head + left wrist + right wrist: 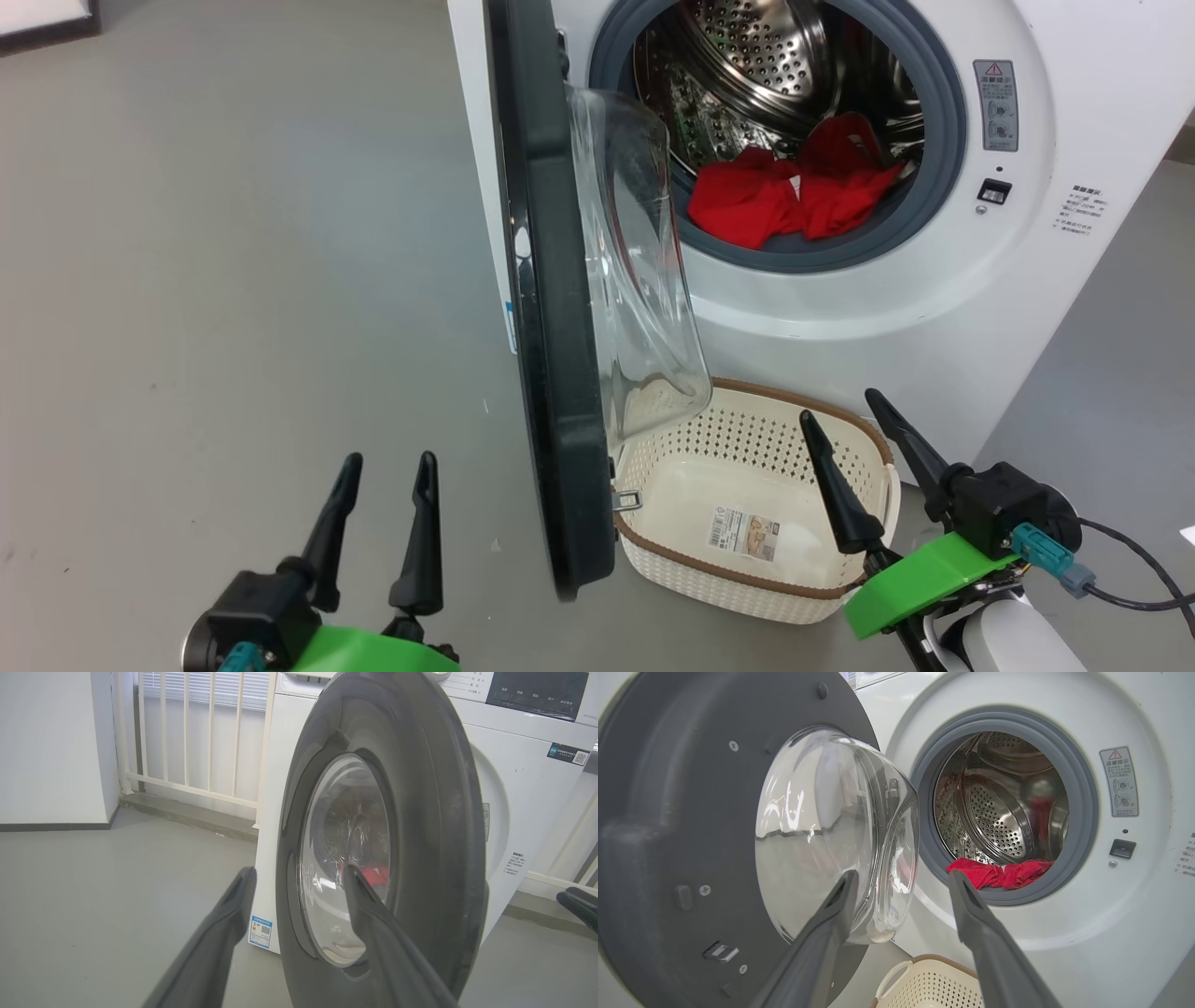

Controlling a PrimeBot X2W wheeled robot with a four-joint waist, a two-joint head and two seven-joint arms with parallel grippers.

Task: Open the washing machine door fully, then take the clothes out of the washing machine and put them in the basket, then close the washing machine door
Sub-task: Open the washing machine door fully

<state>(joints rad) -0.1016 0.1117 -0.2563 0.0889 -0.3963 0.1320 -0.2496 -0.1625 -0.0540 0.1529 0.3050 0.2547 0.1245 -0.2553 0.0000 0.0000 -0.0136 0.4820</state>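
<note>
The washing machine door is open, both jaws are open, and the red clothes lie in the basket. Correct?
No: the head view shows the red clothes inside the washing machine, not in the basket. The rest holds.

Your way into the drum [775, 84] lies open to the right of the washing machine door [551, 373], which stands edge-on between your left gripper [390, 458] and right gripper [840, 406]; its glass bowl [635, 280] overhangs the left end of the basket [738, 439], leaving the right half uncovered from above.
</note>
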